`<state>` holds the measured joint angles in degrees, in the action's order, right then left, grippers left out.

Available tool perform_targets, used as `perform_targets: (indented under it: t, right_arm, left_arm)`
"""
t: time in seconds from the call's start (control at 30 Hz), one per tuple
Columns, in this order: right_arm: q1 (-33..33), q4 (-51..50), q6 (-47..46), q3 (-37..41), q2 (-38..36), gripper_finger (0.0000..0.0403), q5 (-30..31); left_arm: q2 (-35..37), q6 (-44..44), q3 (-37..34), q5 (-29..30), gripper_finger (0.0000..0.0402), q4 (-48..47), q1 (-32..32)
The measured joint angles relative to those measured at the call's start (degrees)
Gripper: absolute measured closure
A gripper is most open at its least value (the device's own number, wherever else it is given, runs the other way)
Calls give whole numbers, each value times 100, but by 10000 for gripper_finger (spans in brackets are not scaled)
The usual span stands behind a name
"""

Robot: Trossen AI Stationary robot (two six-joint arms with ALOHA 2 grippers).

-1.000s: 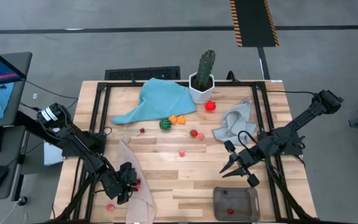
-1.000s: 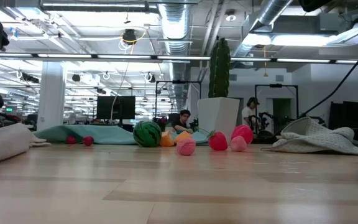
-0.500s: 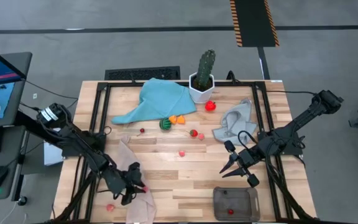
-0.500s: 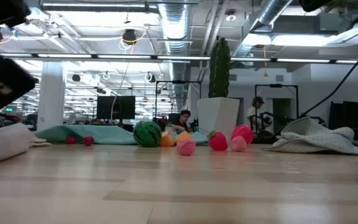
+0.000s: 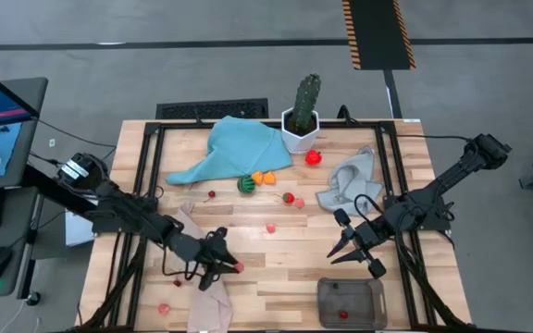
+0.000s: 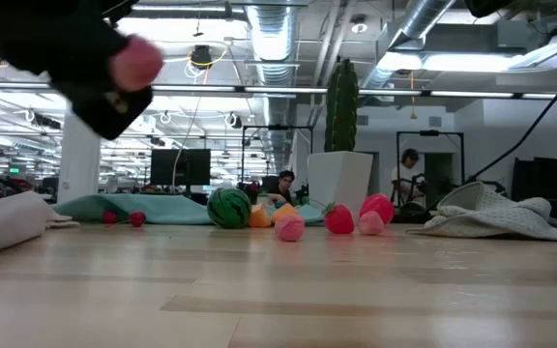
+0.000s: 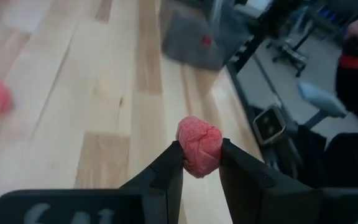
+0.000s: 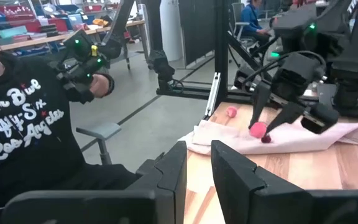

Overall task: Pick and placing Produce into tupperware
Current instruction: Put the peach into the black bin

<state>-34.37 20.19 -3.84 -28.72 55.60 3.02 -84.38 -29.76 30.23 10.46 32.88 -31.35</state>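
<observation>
The wooden tabletop (image 5: 285,250) carries everything. The clear tupperware (image 5: 351,302) sits at the near edge toward the right corner, one red piece already inside. Most produce (image 5: 276,199) lies mid-tabletop toward the far edge, by the watermelon ball (image 5: 245,184). The left gripper (image 5: 222,265), above the near-left part, has its fingers narrowly apart, pinching a pink fruit (image 7: 199,145). The right gripper (image 5: 354,251) waits beside the tub; its fingers look nearly closed and empty. Carry step seems underway; next calls for travelling right along the near edge, then releasing over the tub
</observation>
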Motion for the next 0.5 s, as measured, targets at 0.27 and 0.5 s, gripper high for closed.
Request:
perform_targets:
  t: [0.27, 0.5]
  right_arm:
    - [-57, 111, 597, -2, -513, 305, 1]
    - [-87, -261, 551, -3, -921, 305, -1]
  left_arm:
    - [-2, 760, 732, -119, 317, -634, 383]
    - [-183, 1388, 1484, -120, 317, -1044, 591]
